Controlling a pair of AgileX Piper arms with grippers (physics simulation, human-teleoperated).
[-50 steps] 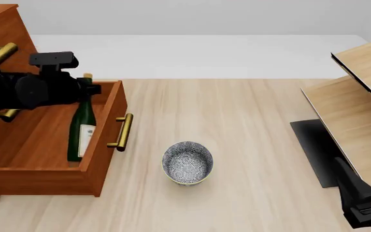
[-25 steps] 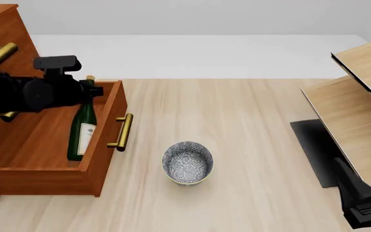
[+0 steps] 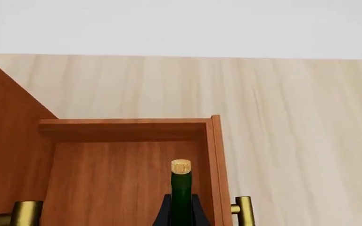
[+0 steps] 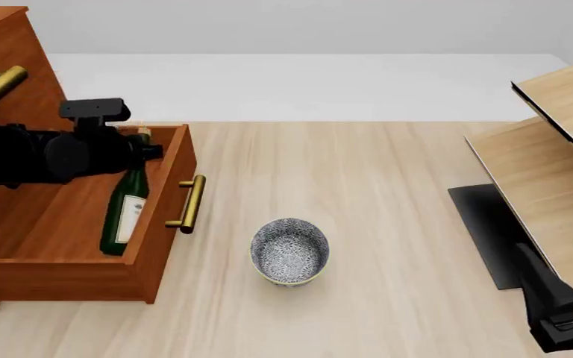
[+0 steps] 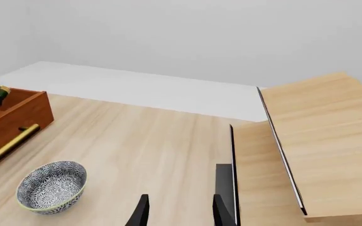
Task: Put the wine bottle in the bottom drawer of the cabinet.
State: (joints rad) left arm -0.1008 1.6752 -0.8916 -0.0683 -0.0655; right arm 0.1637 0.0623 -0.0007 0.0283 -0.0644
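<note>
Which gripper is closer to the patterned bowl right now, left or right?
Left, though neither is close. The left gripper is at the wine bottle neck over the bottom drawer, left of the bowl. The right gripper sits at the table's near right edge, farther off.

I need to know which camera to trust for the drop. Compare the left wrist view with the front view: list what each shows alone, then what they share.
Left wrist view only: the left gripper's fingers flanking the bottle's neck, seen end-on.
Front view only: the bottle's white label, the patterned bowl, the pale shelf unit, the right gripper.
Both: the wine bottle leaning inside the open bottom drawer, its cork, the brass handle.
</note>
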